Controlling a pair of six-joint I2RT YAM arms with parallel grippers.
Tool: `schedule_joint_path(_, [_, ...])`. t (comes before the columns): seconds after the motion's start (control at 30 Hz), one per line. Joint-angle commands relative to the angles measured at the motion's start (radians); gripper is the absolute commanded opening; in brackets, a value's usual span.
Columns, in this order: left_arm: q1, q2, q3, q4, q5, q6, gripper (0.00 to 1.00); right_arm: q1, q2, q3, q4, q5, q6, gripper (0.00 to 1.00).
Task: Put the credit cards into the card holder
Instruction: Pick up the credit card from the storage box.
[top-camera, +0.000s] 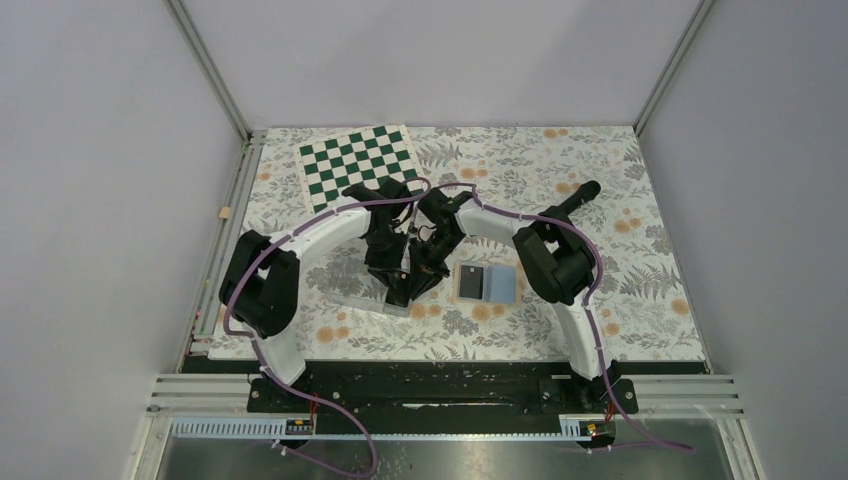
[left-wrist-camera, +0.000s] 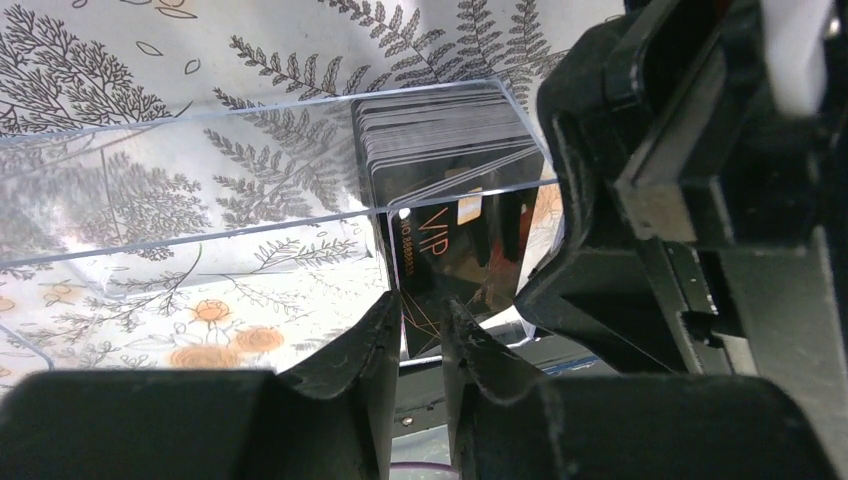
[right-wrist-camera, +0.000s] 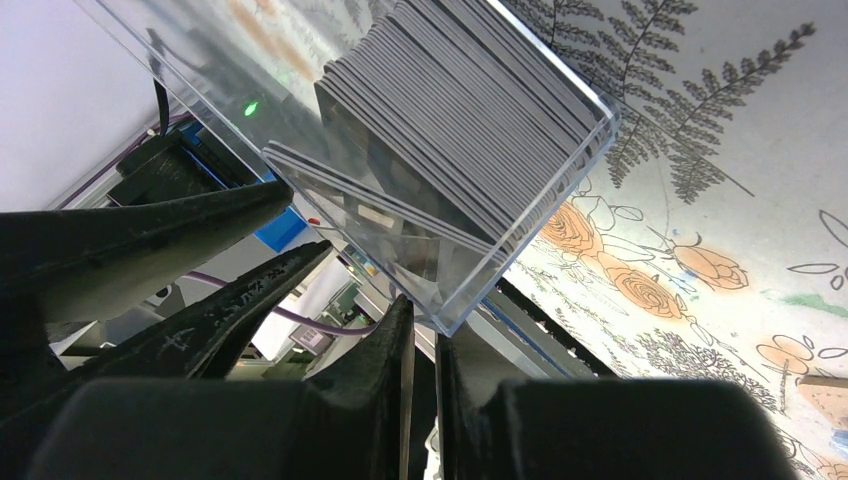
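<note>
A stack of black credit cards (left-wrist-camera: 440, 135) stands on edge in a clear tray (left-wrist-camera: 200, 170). One card marked VIP (left-wrist-camera: 450, 250) leans inside the tray. The slightly parted jaws of my left gripper (left-wrist-camera: 422, 315) are empty, short of the card. My right gripper (right-wrist-camera: 422, 325) is shut on the near corner of the tray's wall (right-wrist-camera: 590, 130), with the card stack (right-wrist-camera: 470, 110) just above. From above, both grippers meet over the tray (top-camera: 375, 300). The card holder (top-camera: 500, 284) lies open to the right, blue lining up, with a dark card (top-camera: 469, 280) on its left half.
A green and white chessboard (top-camera: 360, 162) lies at the back of the floral mat. A thick black flashlight-like object lies at the back right. The right arm's black body (left-wrist-camera: 680, 200) crowds the tray's right side. The left gripper's fingers (right-wrist-camera: 200, 220) show over the tray.
</note>
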Motion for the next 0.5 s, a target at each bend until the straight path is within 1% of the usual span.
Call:
schedule_joint_path(0.0, [-0.032,0.028,0.072,0.007,-0.022,0.018,0.21,0.016,0.032,-0.002,0.051,-0.012,-0.024,0.02])
schedule_joint_path(0.13, [-0.049,0.043,0.088,-0.005,-0.043,0.023,0.17,0.017,0.035,0.001,0.051,-0.014,-0.023,0.02])
schedule_joint_path(0.47, [-0.080,0.088,0.116,-0.045,-0.107,0.043,0.18,0.016,0.038,0.001,0.051,-0.017,-0.023,0.02])
